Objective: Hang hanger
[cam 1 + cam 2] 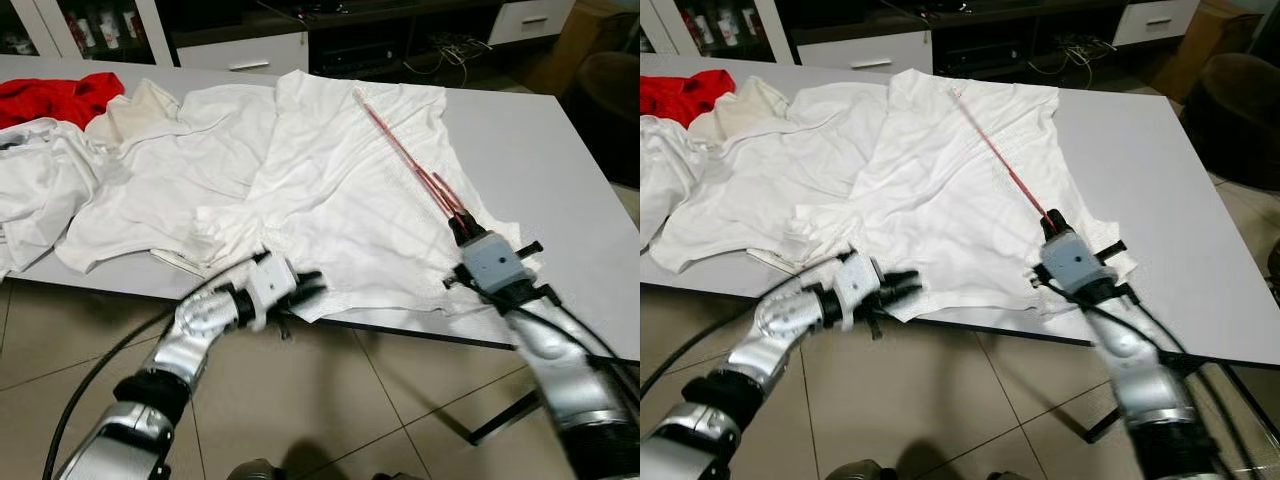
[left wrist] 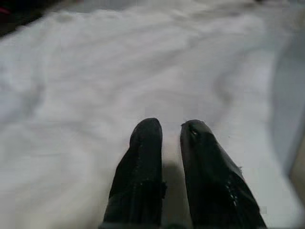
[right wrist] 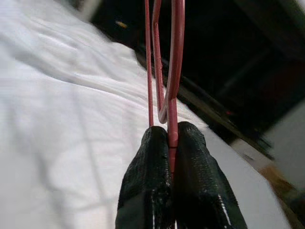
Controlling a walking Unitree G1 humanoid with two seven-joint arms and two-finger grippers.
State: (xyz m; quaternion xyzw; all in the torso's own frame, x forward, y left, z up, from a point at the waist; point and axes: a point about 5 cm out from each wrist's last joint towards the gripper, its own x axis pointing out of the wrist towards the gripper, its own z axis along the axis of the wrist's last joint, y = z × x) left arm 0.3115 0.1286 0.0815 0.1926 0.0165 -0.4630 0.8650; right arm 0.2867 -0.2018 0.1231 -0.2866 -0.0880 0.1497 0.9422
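Note:
A thin red hanger [image 1: 405, 155] is held edge-on over a large white shirt [image 1: 330, 190] spread on the grey table [image 1: 540, 170]. My right gripper [image 1: 458, 226] is shut on the hanger [image 3: 169, 86] at its near end, above the shirt's hem near the table's front edge. In the right wrist view the black fingers [image 3: 147, 186] clamp the red wire. My left gripper [image 1: 312, 285] hovers at the shirt's front hem, at the table's front edge, its fingers [image 2: 140, 167] slightly apart over white cloth [image 2: 119, 81], holding nothing.
More white garments [image 1: 60, 190] and a red cloth [image 1: 55, 97] lie on the table's left side. Dark cabinets and white drawers [image 1: 240, 50] stand behind the table. A brown chair [image 1: 1240, 110] is at the far right. Tiled floor [image 1: 330, 400] lies below the front edge.

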